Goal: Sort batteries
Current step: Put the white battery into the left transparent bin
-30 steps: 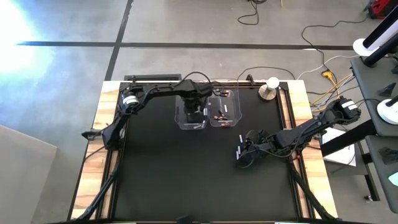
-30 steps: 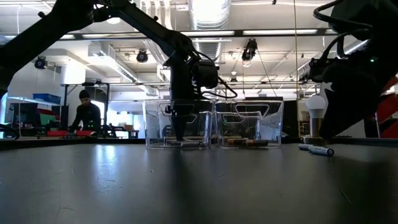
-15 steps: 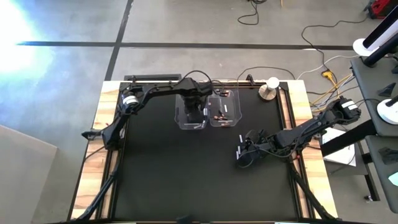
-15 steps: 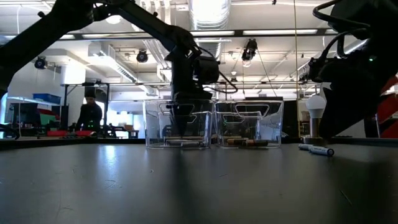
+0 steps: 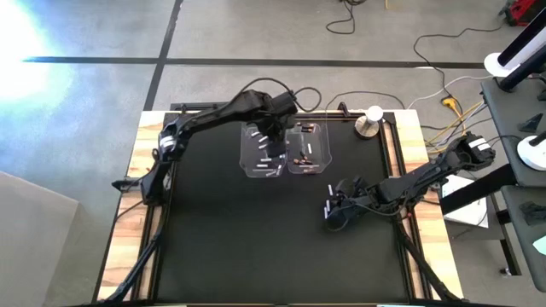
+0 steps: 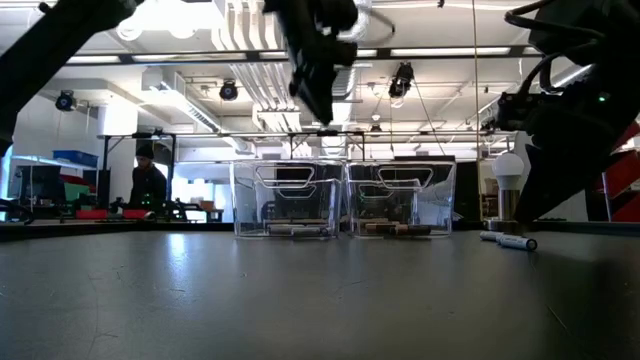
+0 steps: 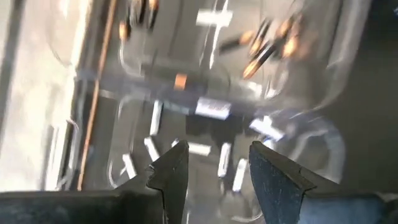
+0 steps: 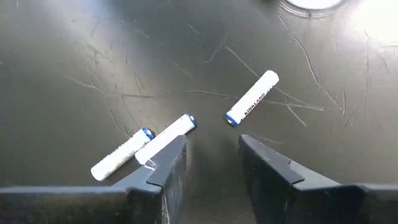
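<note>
Bright ceiling lights (image 6: 340,25) blaze above the dark, faintly glossy table (image 6: 300,300), leaving the arms in silhouette. Glare whitens the floor (image 5: 26,34) beyond the table's far left corner. The left wrist view is motion-blurred.

The left gripper (image 6: 322,95) now hangs well above the left clear bin (image 6: 286,200), no longer reaching down inside it. Its fingers (image 7: 171,171) stand apart with nothing between them, though the wrist view is blurred.

Grey concrete floor (image 5: 256,34) crossed by dark tape lines; bright industrial ceiling with ducts (image 6: 250,40); a person (image 6: 148,185), perhaps at a workbench.
</note>
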Controlling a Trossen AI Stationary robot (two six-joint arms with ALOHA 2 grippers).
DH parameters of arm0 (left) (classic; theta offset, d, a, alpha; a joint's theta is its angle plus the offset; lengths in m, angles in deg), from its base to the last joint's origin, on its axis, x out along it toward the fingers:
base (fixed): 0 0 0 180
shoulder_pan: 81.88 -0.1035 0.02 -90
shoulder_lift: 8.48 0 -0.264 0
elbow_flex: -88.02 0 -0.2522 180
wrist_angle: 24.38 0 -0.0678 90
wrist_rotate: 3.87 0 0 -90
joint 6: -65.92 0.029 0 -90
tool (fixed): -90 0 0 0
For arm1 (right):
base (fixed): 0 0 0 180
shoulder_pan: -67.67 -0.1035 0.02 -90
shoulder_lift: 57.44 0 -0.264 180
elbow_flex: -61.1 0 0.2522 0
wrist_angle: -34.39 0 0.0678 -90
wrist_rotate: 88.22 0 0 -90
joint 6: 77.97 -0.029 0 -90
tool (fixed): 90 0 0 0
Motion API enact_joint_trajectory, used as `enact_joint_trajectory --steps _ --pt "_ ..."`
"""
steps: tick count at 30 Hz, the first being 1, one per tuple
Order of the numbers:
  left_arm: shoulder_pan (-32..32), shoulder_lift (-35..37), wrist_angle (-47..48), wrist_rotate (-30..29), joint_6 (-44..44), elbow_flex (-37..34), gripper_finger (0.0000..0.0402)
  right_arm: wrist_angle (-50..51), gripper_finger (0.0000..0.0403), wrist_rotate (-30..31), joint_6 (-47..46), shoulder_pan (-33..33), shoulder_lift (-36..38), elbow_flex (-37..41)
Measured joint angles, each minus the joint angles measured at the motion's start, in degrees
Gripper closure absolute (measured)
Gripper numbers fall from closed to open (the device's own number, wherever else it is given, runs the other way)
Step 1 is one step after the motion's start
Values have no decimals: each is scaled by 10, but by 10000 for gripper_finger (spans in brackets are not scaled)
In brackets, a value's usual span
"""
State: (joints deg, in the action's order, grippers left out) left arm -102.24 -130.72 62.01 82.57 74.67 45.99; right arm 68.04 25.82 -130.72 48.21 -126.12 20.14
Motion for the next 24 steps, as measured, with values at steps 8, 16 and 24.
enact_joint_trajectory --steps 8,16,24 --pt "93 32 1 6 -32 94 256 0 284 -4 98 0 0 8" --pt "207 52 -31 0 -46 88 256 30 294 -47 129 0 0 -12" --pt "257 52 -49 -38 -85 48 256 91 305 -4 236 15 -1 -45"
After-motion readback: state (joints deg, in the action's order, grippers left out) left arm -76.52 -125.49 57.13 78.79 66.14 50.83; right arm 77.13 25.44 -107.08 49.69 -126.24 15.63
